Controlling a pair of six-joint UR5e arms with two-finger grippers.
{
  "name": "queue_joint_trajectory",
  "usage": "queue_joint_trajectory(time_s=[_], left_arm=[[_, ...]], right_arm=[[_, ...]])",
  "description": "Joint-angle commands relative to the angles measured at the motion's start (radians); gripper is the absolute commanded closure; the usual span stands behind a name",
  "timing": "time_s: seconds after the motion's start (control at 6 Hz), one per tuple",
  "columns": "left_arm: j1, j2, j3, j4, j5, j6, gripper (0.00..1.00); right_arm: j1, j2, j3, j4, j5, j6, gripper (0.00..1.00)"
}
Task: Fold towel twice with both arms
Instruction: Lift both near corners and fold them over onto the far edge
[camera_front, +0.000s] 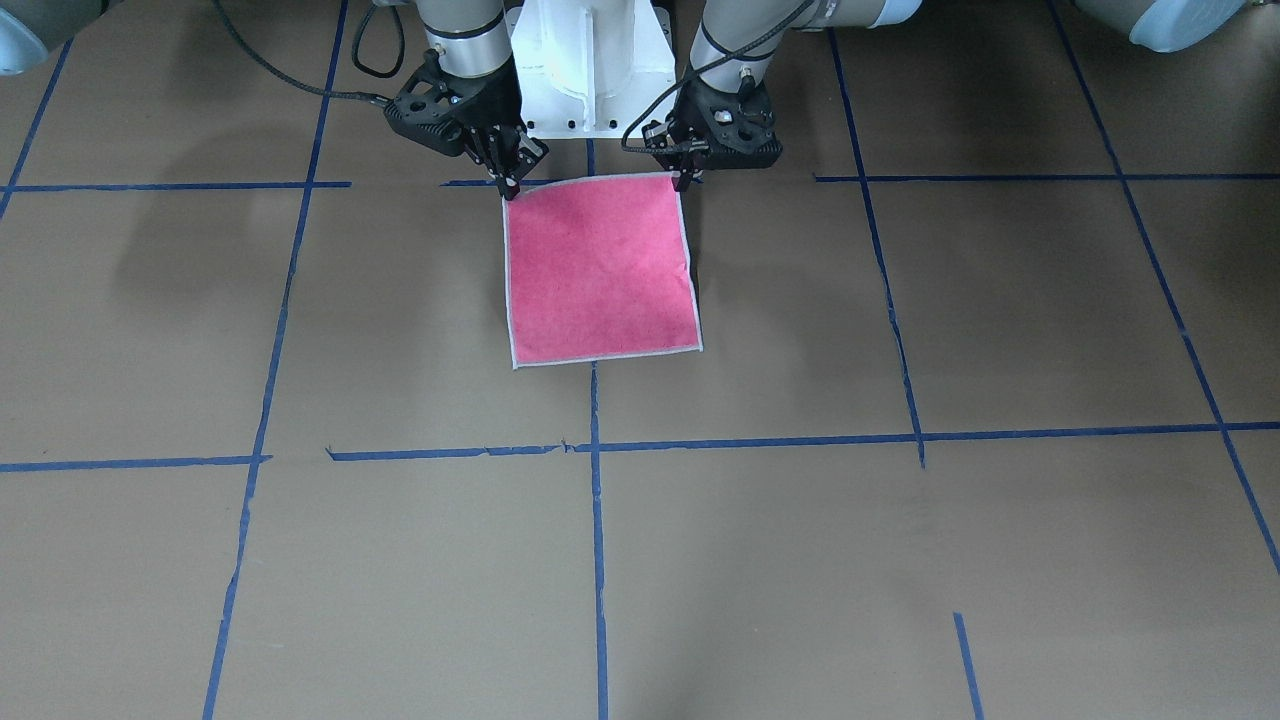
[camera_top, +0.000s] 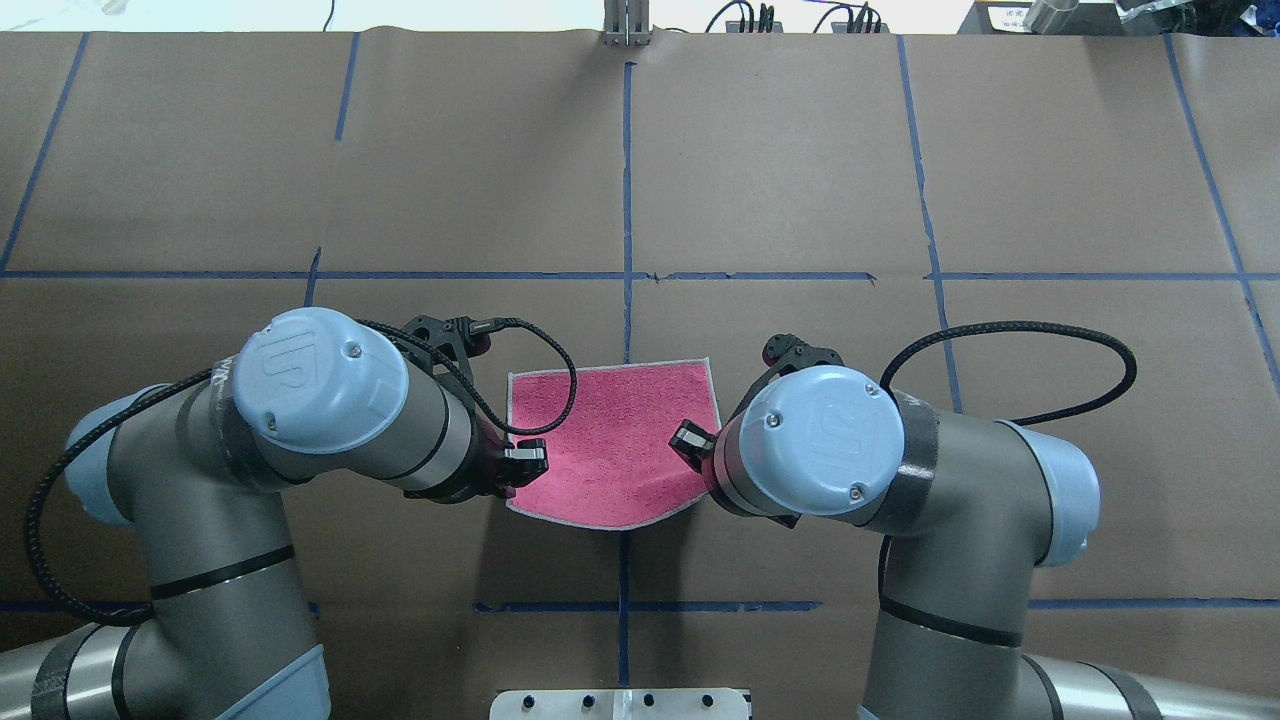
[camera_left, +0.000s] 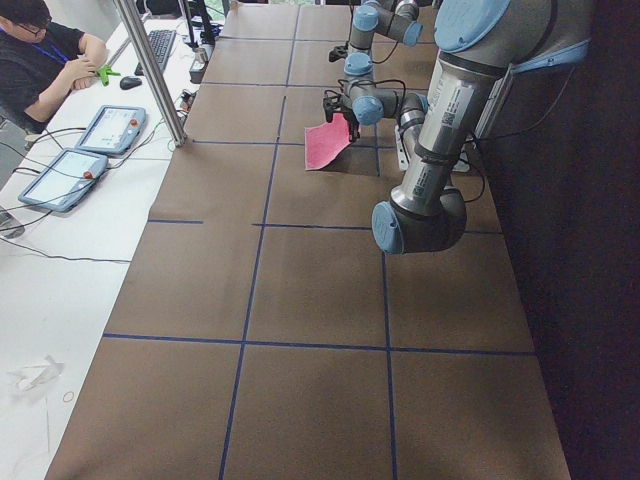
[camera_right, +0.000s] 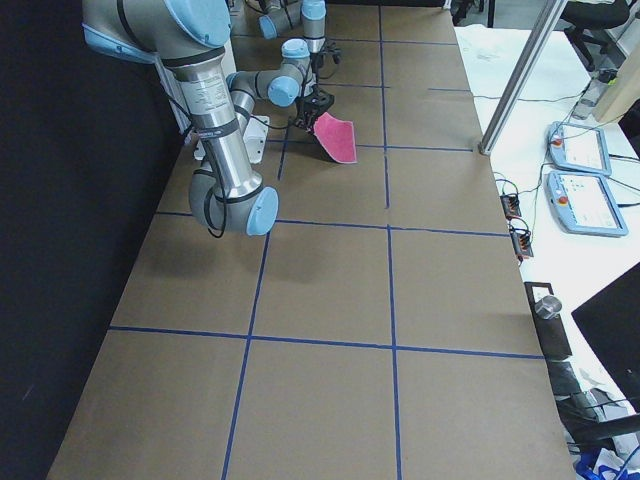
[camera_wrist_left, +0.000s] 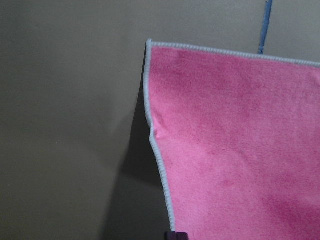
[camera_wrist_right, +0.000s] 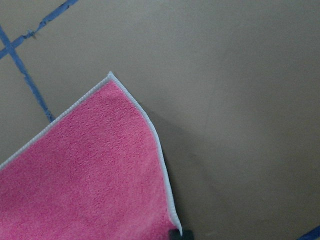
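The towel lies pink face up with a pale stitched edge, in front of the robot's base. Its far edge rests on the table; the two corners nearest the robot are raised, and the near edge sags between them in the overhead view. My left gripper is shut on one raised corner. My right gripper is shut on the other. Both wrist views show the pink cloth running down from the fingertips, with a shadow under it. The other face is hidden.
The table is covered in brown paper with blue tape lines. The white pedestal stands just behind the towel. An operator and tablets are at a side desk beyond the table's far edge.
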Motion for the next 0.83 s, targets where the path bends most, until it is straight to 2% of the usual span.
queue_joint_trajectory(time_s=[0.0, 0.17, 0.5, 0.67], left_arm=[[-0.017, -0.004, 0.097, -0.032, 0.006, 0.009, 1.0], [-0.031, -0.007, 0.156, -0.088, 0.022, 0.009, 1.0], [-0.072, -0.065, 0.248, -0.109, 0.022, 0.017, 1.0], [-0.092, -0.094, 0.279, -0.11, 0.022, 0.019, 1.0]], right_arm=[[-0.003, 0.017, -0.09, 0.009, -0.014, -0.045, 0.98], [0.021, 0.019, -0.111, 0.011, -0.014, -0.065, 0.97], [0.072, 0.101, -0.215, 0.015, -0.011, -0.084, 0.97], [0.09, 0.105, -0.264, 0.103, -0.012, -0.081, 0.97]])
